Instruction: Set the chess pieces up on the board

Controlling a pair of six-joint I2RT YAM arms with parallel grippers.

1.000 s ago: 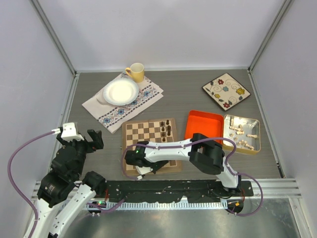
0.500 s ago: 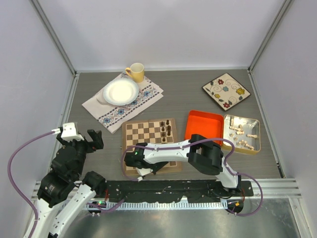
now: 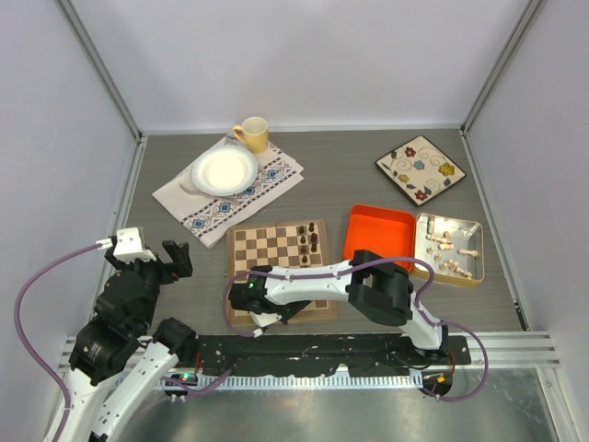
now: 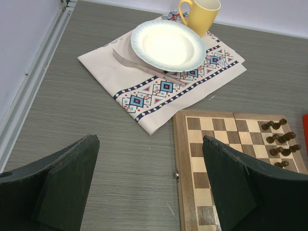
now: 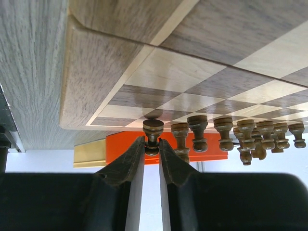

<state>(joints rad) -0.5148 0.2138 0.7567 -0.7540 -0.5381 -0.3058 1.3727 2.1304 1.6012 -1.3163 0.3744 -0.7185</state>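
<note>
The chessboard [image 3: 262, 247] lies in the middle of the table. Several dark pieces [image 3: 308, 239] stand on its right side. My right gripper [image 5: 152, 144] is opening around the neck of a dark pawn [image 5: 153, 129] with its base at the board's surface [image 5: 192, 77], beside a row of dark pieces [image 5: 231, 132]. In the top view this gripper [image 3: 274, 311] is low over the board's near-right part. My left gripper [image 4: 149, 142] is open and empty above the table, left of the board [image 4: 211, 144]. Pale pieces [image 3: 451, 250] lie in a tin at the right.
An orange tray [image 3: 377, 232] sits right of the board, next to the tin [image 3: 474, 230]. A patterned cloth [image 3: 198, 207] with a white plate [image 3: 224, 170], a fork [image 4: 144, 67] and a yellow mug [image 3: 253, 134] lies at the back left. A floral square plate [image 3: 421, 168] is at the back right.
My right wrist has shifted slightly toward the board's near-left corner. The left arm has not moved.
</note>
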